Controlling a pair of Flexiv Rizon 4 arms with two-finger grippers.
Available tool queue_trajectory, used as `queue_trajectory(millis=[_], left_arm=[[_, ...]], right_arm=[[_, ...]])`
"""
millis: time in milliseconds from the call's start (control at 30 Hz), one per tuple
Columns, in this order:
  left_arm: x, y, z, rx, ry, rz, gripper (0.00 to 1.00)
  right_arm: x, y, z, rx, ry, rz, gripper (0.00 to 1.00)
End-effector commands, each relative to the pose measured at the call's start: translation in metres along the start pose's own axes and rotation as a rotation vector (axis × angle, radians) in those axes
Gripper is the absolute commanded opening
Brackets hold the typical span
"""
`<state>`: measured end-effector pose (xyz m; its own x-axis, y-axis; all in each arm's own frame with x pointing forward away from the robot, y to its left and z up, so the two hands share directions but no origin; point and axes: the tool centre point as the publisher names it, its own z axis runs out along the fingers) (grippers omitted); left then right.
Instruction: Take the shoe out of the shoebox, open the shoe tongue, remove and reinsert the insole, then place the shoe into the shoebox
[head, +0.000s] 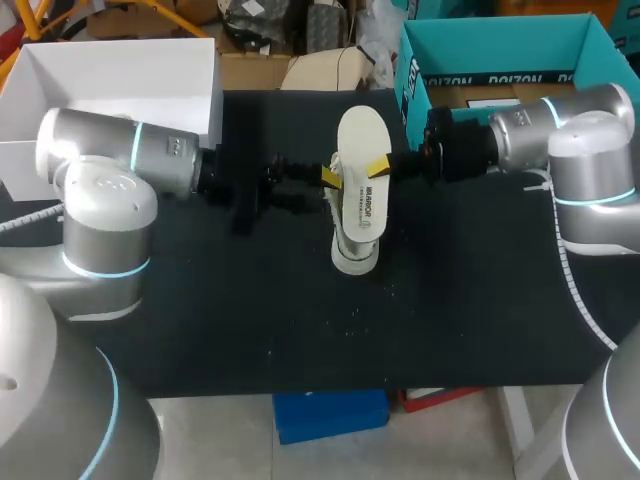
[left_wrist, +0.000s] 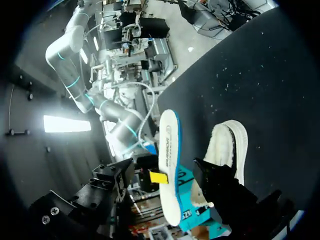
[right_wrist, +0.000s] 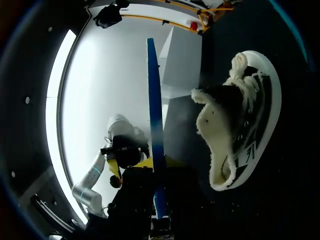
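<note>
Two tools meet just above the shoe (head: 355, 245). The right tool (right_wrist: 156, 162) pinches the insole (head: 362, 165) between its yellow tips. The left tool (left_wrist: 165, 182) is spread wide, with the insole beyond its fingertips. The insole looks thin, light and bendy, with a white top and a blue edge, so I'd hold it mid-length. The shoe beneath rests on the black bench (head: 250, 330). It has a dark upper, fleecy cream lining and a white sole, so probably soft up top and firm underneath.

insole (head: 362, 165) white, lifted above shoe (head: 355, 252) | shoebox (head: 500, 45) teal, open
</note>
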<state>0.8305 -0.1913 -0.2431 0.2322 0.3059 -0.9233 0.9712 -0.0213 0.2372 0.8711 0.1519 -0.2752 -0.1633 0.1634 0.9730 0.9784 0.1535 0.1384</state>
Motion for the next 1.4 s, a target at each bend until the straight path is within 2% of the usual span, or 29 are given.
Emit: queue_trajectory(millis=[33,400,600,1067,1400], left_arm=[[-0.028,-0.006,-0.032,0.009,1.065,0.066,1.00],[-0.059,-0.008,0.002,0.054,1.271,0.150,1.00],[-0.069,-0.012,0.006,0.116,1.396,0.165,1.00],[-0.065,-0.018,0.012,0.192,1.328,0.130,1.00],[-0.048,-0.010,0.026,0.180,1.245,0.083,1.00]], right_arm=[[0.000,0.001,0.000,0.001,-0.002,0.001,0.00],[0.000,0.001,0.000,0.001,-0.002,0.001,0.00],[0.000,0.001,0.000,0.001,-0.002,0.001,0.00],[0.000,0.001,0.000,0.001,-0.002,0.001,0.00],[0.000,0.001,0.000,0.001,-0.002,0.001,0.00]])
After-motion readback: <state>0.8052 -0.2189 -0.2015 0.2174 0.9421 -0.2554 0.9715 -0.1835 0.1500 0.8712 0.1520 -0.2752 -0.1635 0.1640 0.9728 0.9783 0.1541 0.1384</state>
